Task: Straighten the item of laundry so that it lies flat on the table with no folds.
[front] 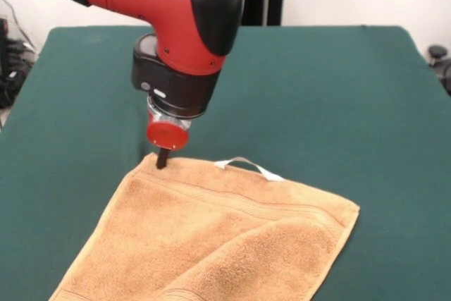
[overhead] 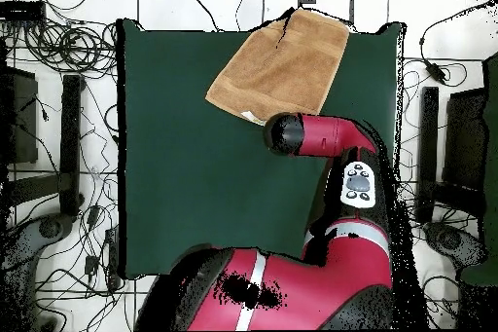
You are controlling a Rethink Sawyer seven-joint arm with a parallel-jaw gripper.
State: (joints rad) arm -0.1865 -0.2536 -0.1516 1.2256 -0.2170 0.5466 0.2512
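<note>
Green felt table (front: 338, 89) throughout, white wall behind. Gripper (front: 161, 159) lowered from above, dark tips touching the far corner of the towel (front: 218, 237). Finger opening: cannot tell, tips seen as one dark stub. Towel spread just below and to the right of the gripper in the front view, one layer folded over. White loop tag (front: 248, 166) near the gripper, on the far hem.

dark green table (front: 338, 89) carries golden-tan towel (front: 211, 244), partly folded, at one edge.
</note>
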